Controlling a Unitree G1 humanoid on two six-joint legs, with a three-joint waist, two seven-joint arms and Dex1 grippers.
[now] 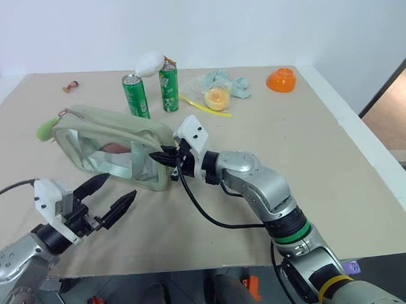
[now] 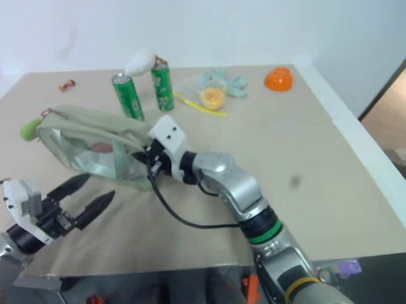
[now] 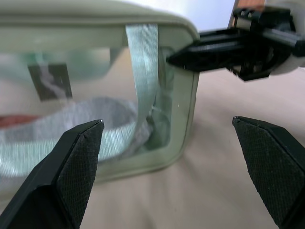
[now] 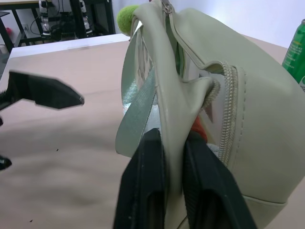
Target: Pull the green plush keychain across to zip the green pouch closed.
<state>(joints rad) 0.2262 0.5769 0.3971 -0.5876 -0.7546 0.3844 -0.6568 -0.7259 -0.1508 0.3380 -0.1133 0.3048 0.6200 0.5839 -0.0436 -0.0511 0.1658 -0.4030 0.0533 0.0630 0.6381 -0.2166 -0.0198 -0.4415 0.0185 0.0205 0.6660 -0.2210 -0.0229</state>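
Left eye view, pouch: green pouch [image 1: 115,146] lies on the table [image 1: 325,167], pale sage fabric, boxy, clear side window, webbing strap across it; zip along the top gapes.
Keychain: green plush keychain [image 1: 45,130], lime, soft, hangs at the pouch's far end, away from both grippers.
Right gripper: right gripper [image 1: 164,156] reaches level across to the pouch's near corner; fingers pinched on the pouch's fabric edge.
Left gripper: left gripper [image 1: 110,191] hovers just in front of the pouch, fingers spread wide, holding nothing.
Cans: two cans [image 1: 136,96] stand behind the pouch.
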